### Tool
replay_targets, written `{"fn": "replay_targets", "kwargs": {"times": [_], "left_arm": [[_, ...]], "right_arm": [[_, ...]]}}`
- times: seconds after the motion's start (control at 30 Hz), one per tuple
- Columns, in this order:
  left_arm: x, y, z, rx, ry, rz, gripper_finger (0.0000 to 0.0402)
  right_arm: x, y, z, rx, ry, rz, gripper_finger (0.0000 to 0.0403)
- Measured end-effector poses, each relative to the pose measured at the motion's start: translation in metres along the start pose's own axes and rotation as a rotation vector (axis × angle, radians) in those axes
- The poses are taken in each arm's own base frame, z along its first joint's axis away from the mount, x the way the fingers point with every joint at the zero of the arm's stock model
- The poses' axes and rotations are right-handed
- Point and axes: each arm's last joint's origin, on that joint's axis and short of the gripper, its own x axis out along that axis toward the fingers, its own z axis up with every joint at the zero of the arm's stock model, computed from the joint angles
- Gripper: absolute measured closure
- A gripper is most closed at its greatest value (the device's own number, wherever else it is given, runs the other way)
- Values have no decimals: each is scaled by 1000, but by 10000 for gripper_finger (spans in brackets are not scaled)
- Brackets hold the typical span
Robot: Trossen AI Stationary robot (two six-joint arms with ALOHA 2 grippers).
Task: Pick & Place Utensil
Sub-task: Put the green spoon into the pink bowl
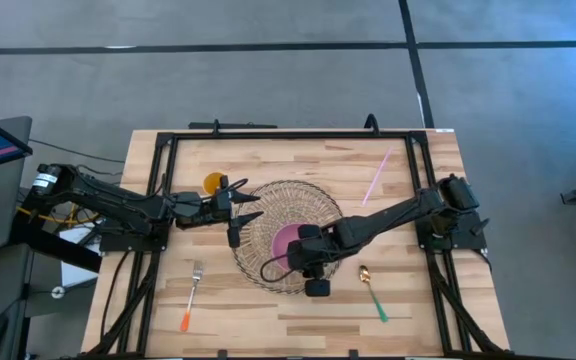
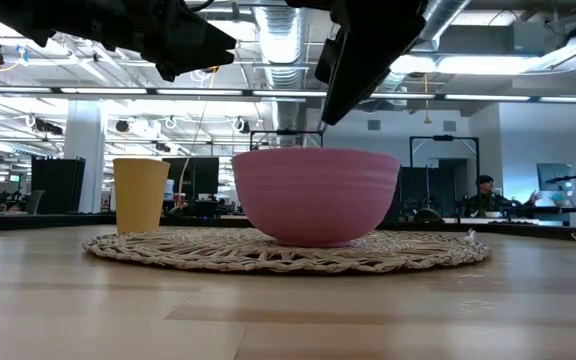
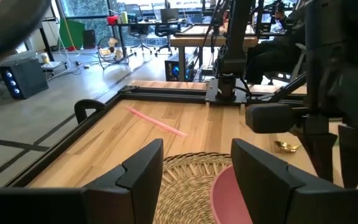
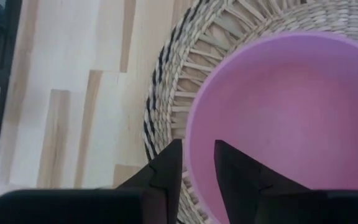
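We see the wooden table [image 1: 298, 310] bearing a round woven placemat [image 1: 263, 205] at its centre. A pink bowl [image 2: 315, 193] stands upright on the placemat, toward its near right part in the high view.

The right arm reaches in from the table's right side. The right gripper [image 4: 196, 163] hangs directly above the bowl's rim, pointing down. Its fingers stand narrowly apart and hold nothing; in the right wrist view the bowl's rim lies under the gap between them.

The left arm reaches in from the left side. The left gripper [image 3: 196, 168] hovers over the placemat's left edge, with its fingers partly open and empty.

A yellow cup [image 2: 140, 195] stands upright on the table just beyond the placemat's far left edge, close beside the left gripper in the high view.

We find three utensils lying flat on the table, all apart from the grippers. A fork with an orange handle [image 1: 190, 297] lies at the near left, well clear of the placemat. A spoon with a gold bowl and a green handle [image 1: 373, 293] lies at the near right, just beside the placemat's edge. A pink straw [image 1: 375, 176] lies at the far right, set at a slant.
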Motion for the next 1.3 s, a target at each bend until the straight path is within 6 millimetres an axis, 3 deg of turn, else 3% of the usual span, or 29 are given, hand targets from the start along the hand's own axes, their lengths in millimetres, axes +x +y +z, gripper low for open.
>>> {"fn": "replay_targets", "kwargs": {"times": [0.37,0.8,1.3], "left_arm": [[0,0,-1,3,7,0,211],[0,0,-1,3,9,0,211],[0,0,-1,3,8,0,211]], "right_arm": [[-20,2,6,-46,67,-11,316],[-27,13,-11,-46,206,-121,316],[-92,50,-30,-17,40,-250,316]]}}
